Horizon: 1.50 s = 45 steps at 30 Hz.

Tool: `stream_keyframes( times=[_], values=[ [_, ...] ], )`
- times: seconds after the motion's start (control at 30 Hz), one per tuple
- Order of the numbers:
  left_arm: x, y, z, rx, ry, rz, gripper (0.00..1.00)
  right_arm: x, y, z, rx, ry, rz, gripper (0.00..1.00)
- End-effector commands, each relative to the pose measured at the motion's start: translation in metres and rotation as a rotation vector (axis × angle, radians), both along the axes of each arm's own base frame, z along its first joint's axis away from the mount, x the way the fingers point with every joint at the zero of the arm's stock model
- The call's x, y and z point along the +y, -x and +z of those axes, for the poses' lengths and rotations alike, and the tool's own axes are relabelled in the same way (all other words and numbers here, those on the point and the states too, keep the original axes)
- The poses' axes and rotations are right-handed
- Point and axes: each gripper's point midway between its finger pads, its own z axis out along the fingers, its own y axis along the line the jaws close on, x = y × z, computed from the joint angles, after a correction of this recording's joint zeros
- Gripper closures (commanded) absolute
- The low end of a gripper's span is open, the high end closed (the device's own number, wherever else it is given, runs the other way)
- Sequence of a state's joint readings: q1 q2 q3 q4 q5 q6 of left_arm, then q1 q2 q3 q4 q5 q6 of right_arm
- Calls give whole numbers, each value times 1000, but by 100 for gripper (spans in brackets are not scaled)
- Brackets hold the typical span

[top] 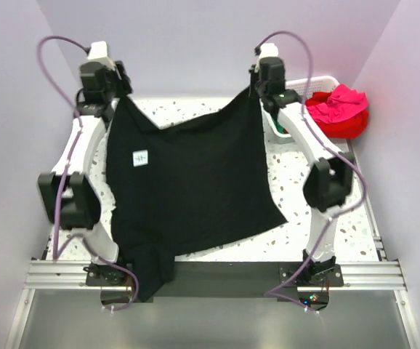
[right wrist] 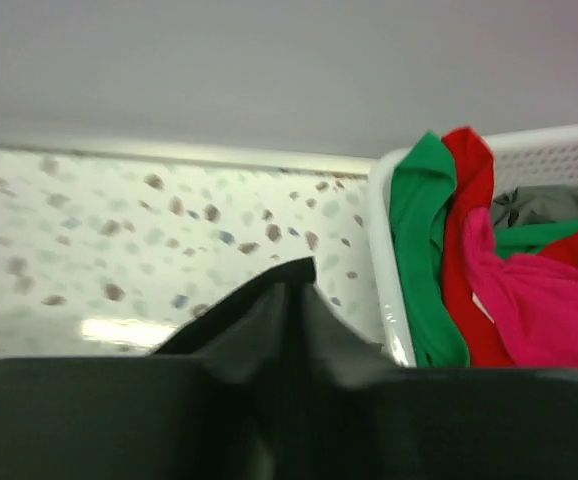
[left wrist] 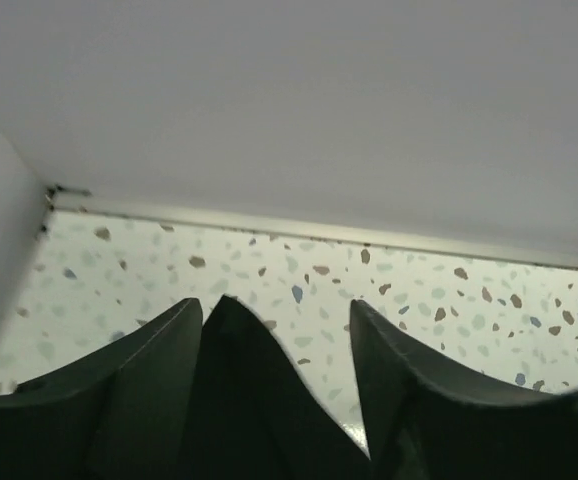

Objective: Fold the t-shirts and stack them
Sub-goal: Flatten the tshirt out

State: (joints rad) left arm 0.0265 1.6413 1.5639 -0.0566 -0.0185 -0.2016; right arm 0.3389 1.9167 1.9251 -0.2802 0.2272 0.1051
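A flap of the black t-shirt (top: 195, 182) hangs over the near left edge of the terrazzo table (top: 304, 233). The rest lies spread across the middle, with the white neck label (top: 140, 158) toward the left. Its far edge runs left to right between both arms and sags midway. At the far left corner the left gripper (left wrist: 274, 330) has its fingers apart, a peak of cloth standing between them. The right gripper (right wrist: 294, 290) is clamped on the raised far right corner. Just right of it, the white basket (top: 319, 78) holds red, magenta and green t-shirts (right wrist: 419, 250) and would likely crowd a rightward swing.
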Motion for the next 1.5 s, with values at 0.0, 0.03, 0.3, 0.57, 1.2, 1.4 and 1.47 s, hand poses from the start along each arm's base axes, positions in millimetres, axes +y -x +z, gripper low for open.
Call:
stream_keyframes(
  times=[0.0,0.03,0.3,0.57,1.2,1.4,1.47],
  values=[
    [4,-36,-6,12,19,5,32,-3,-44,-15,-4,7,-56,76],
    [3,-41,-7,51,32,6,25,2,-45,-25,32,18,-31,63],
    [-1,5,-85,297,155,53,16,33,-21,-55,127,-5,130,11],
    [-8,112,-157,499,236,100,12,76,77,-93,321,-55,380,9],
    [21,227,-286,791,273,269,1,99,181,-238,758,-101,494,10],
    [21,220,-316,830,322,238,1,96,180,-266,825,-99,445,10],
    [21,218,-325,855,324,226,1,94,179,-272,837,-90,421,10]
  ],
)
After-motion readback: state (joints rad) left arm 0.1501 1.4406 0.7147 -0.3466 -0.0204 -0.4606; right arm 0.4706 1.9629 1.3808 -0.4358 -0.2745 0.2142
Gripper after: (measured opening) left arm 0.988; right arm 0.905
